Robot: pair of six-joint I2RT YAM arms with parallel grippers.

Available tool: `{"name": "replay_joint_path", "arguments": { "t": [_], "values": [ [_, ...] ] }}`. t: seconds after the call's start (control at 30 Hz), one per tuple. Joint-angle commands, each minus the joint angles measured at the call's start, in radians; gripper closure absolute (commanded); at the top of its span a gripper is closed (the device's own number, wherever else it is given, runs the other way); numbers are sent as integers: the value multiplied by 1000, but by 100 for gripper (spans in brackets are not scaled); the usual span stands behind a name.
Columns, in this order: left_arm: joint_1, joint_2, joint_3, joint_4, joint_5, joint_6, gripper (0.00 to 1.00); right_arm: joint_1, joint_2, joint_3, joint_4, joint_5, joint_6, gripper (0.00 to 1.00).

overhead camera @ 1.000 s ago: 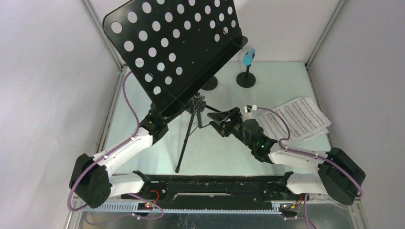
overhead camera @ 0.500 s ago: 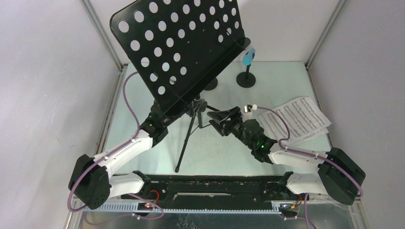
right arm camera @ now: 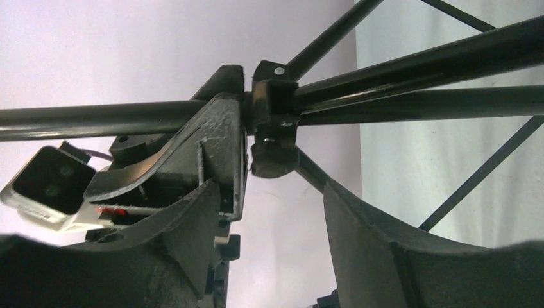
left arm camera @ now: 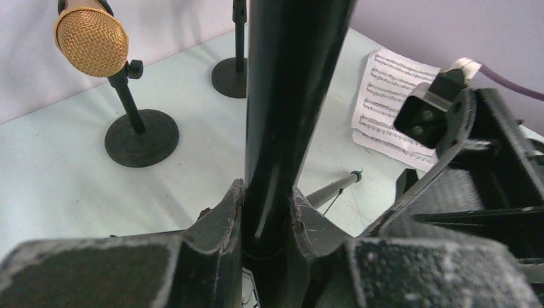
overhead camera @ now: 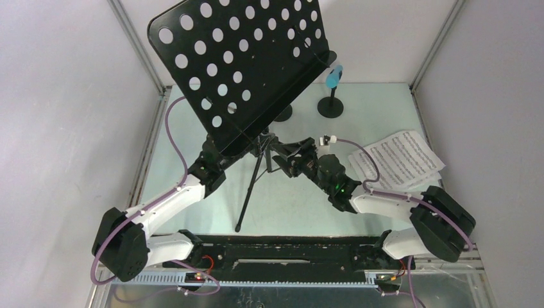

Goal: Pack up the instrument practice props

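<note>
Black and perforated, your tripod music stand [overhead camera: 244,64] stands in the middle of the table [overhead camera: 385,115], its desk tipped. Your left gripper [left arm camera: 268,212] keeps its pinch on the central shaft [left arm camera: 282,96], while your right gripper [overhead camera: 290,156] has slid a little closer to the leg collar [right arm camera: 272,122], jaws spread either side of it, not yet closing. You look set to fold the legs next; the pages, the tan microphone [left arm camera: 91,40] and the light-blue microphone [overhead camera: 333,77] are not packed yet.
</note>
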Motion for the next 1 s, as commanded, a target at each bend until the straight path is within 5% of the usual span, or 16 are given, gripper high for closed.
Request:
{"name": "replay_joint_path", "arguments": {
  "t": [0.0,0.33,0.53,0.97],
  "values": [
    [10,-7,-37,-53,-6,-47,100,-5,73,51,93,-9,58,34],
    [10,-13,-49,-52,-1,-40,100,-3,97,56,90,17,29,53],
    [9,-12,-48,-49,4,-40,100,-4,40,56,29,66,-22,41],
    [10,7,-49,-34,28,-39,100,-12,53,66,19,66,-49,48]
  ]
}}
